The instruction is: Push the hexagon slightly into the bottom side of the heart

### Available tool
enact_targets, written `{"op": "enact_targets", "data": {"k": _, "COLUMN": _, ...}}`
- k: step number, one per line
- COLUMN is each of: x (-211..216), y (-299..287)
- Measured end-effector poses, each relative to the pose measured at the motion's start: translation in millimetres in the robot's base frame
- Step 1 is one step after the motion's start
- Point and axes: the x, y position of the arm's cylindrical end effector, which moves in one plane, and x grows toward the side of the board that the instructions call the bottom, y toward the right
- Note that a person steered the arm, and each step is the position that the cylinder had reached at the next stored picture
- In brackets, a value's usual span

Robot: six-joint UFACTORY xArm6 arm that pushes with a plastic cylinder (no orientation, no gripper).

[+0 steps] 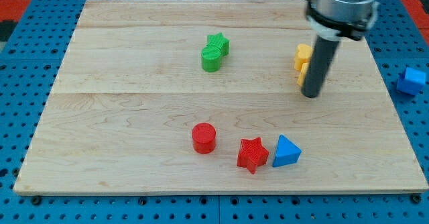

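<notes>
Landmark: my tip [311,95], the lower end of the dark rod, resting on the wooden board [120,117] toward the view's right.
Pincer: there is none on this arm, only the rod, so there are no jaws whose spread or pinch I can tell.
Task blocks: 2 yellow blocks stand just above my tip and a little to its left, partly hidden behind the rod.
Upper yellow block [303,52]: touching or nearly touching the lower one; its shape is too covered to name.
Lower yellow block [302,73]: closest to my tip, apparently just apart from the rod; shape also unclear.
Hexagon and heart: probably this yellow pair, since no other block looks like either, but I cannot tell which is which.
Handling: a small, stiff, light plastic piece that should slide easily on smooth wood and may spin if struck off-centre.
Where to press: judged best on the flat face opposite the heart, through the middle, with a short, slow nudge.
Green star [217,43]: well to the left of my tip and higher, touching 1 other green block [210,60].
Red cylinder [204,138]: below and left of my tip.
Red star [252,154]: below my tip, slightly left.
Blue triangle [287,151]: below my tip, beside the red star.
Blue block [410,80]: right of my tip, off the board.
</notes>
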Motion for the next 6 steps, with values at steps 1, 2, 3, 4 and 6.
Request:
{"op": "enact_targets", "data": {"k": 1, "x": -16.5, "y": 36.2}}
{"op": "enact_targets", "data": {"k": 2, "x": -45.6, "y": 26.7}}
{"op": "enact_targets", "data": {"k": 3, "x": -29.3, "y": 44.2}}
{"op": "enact_targets", "data": {"k": 4, "x": -4.1, "y": 22.1}}
{"op": "enact_targets", "data": {"k": 6, "x": -32.4, "y": -12.7}}
